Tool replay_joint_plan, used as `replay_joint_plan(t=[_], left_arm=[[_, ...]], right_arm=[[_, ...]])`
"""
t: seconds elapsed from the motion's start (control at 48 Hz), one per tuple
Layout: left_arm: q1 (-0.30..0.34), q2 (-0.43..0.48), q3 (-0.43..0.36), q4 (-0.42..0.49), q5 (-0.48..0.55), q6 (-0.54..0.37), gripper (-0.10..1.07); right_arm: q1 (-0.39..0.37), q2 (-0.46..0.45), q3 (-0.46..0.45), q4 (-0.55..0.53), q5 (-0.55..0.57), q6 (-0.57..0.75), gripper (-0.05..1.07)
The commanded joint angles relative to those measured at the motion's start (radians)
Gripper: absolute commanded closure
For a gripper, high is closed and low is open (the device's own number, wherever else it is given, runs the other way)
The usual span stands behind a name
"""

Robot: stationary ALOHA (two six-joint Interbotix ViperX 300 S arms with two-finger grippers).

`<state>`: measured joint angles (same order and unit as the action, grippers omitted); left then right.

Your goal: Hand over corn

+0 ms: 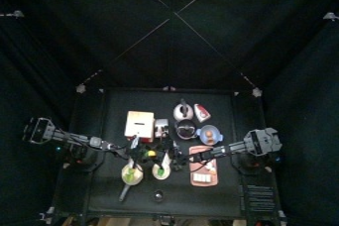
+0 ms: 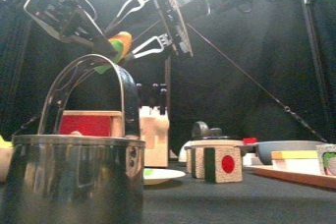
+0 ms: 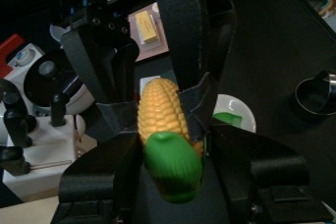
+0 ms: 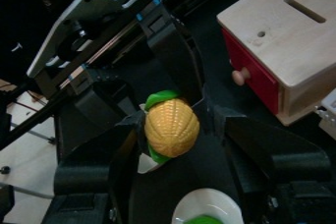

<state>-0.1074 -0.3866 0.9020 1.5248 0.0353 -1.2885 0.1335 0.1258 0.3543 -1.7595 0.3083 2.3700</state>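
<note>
The corn [image 3: 161, 113], a yellow cob with a green stub at one end, sits lower centre in the left wrist view, clamped between the left gripper's [image 3: 168, 120] two black jaws, which press on its sides. In the front view the corn [image 2: 118, 43] hangs high in the upper left of the frame, well above the table, with both arms meeting around it. The right wrist view looks at the cob [image 4: 171, 130] end-on in the middle of the frame, between the right gripper's [image 4: 174, 147] jaws, which stand spread on either side of it (whether they already touch it I cannot tell). Seen from above, the grippers meet near the corn [image 1: 150, 154] in the lower middle of the frame. Below, a metal pot [image 2: 73, 174] with an arched handle fills the lower left of the front view, a white plate [image 2: 163, 176] beside it, and a wooden box with a red side [image 4: 286, 41] lies upper right in the right wrist view.
</note>
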Motion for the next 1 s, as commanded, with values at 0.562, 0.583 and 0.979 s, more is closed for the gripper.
replay_joint_plan(t=[0.562, 0.583, 0.979], left_arm=[[-0.003, -0.038, -0.009, -0.066, -0.009, 0.002, -0.03], [-0.003, -0.038, -0.009, -0.066, -0.008, 0.002, -0.04], [-0.003, -0.08, 0.026, -0.066, 0.0, 0.006, -0.05]], right_arm=[[-0.006, -0.034, 0.017, 0.003, -0.002, -0.002, 0.43], [-0.006, -0.034, 0.017, 0.003, -0.002, -0.002, 0.43], [-0.005, -0.054, 0.061, 0.009, -0.009, -0.006, 0.43]])
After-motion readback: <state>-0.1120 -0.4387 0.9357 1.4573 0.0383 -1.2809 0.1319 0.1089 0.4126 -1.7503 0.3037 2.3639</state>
